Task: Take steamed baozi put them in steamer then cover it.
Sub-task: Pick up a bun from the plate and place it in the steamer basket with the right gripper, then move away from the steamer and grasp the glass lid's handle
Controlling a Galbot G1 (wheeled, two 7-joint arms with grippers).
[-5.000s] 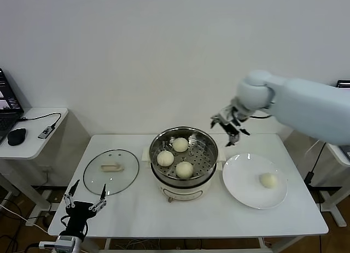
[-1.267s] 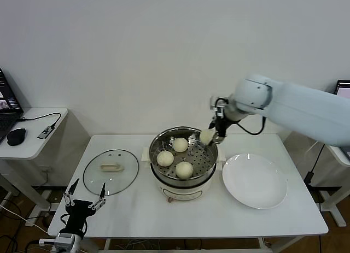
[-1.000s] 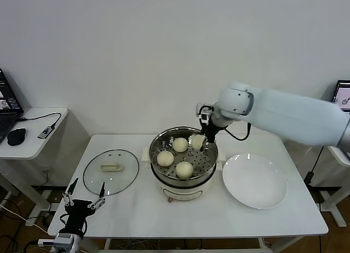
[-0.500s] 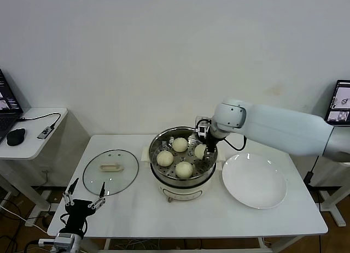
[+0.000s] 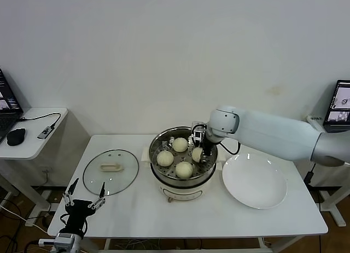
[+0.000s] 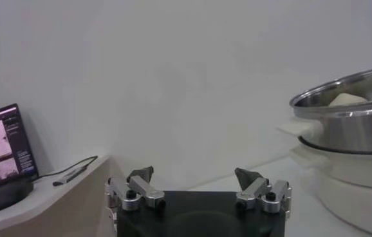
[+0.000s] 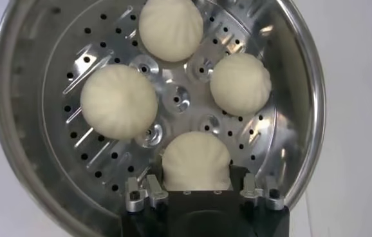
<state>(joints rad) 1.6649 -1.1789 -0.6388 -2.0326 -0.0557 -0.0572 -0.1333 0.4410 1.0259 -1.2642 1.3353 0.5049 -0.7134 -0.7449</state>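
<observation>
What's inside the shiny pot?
Four baozi sit on the holey tray inside the steamer: three lie free, and the right gripper holds the fourth. Below the tray is hidden.

My head camera looks down from above at the table point(image 5: 164, 220). My right wrist stares straight down into the steamer point(image 7: 302, 96), close; my left wrist views it side-on at three o'clock.
</observation>
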